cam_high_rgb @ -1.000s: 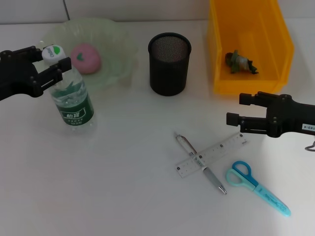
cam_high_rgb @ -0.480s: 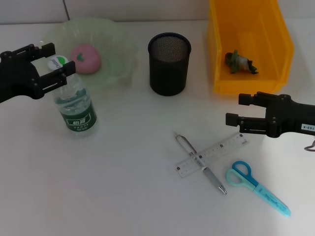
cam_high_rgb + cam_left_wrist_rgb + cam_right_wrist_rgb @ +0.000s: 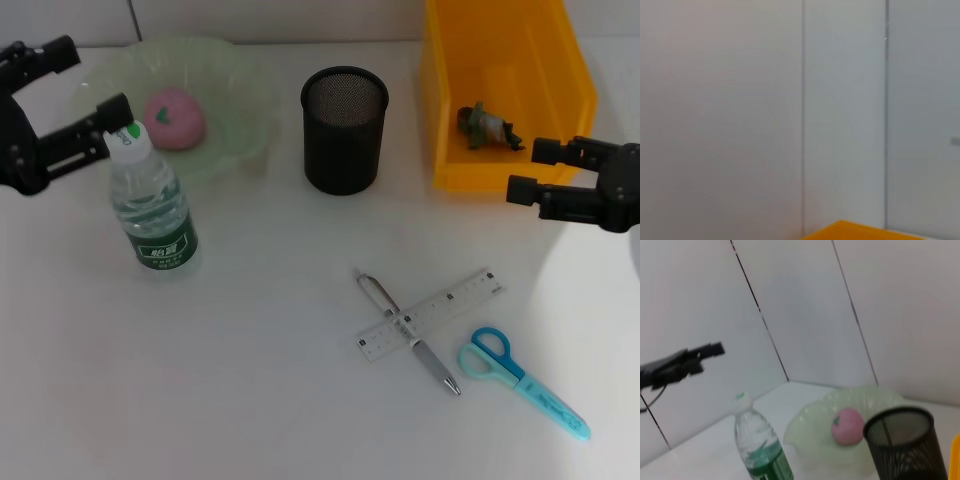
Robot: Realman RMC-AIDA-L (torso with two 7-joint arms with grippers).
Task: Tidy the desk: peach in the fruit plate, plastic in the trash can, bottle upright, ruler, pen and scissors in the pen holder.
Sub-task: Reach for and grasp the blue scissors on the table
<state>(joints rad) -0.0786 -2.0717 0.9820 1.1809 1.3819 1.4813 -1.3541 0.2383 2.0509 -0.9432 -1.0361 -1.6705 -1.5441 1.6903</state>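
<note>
Clear plastic bottle [image 3: 152, 205] stands upright near the desk's [image 3: 250, 380] left edge; left claw [image 3: 65, 95] spread just beside its cap, right claw [image 3: 530, 170] spread near the right edge.

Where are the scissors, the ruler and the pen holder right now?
scissors [image 3: 522, 381], head view, on the blue body just past the handle loops.
ruler [image 3: 450, 301], head view, on the clear strip right of where the pen crosses it.
pen holder [image 3: 343, 145], head view, on the black mesh wall.
</note>
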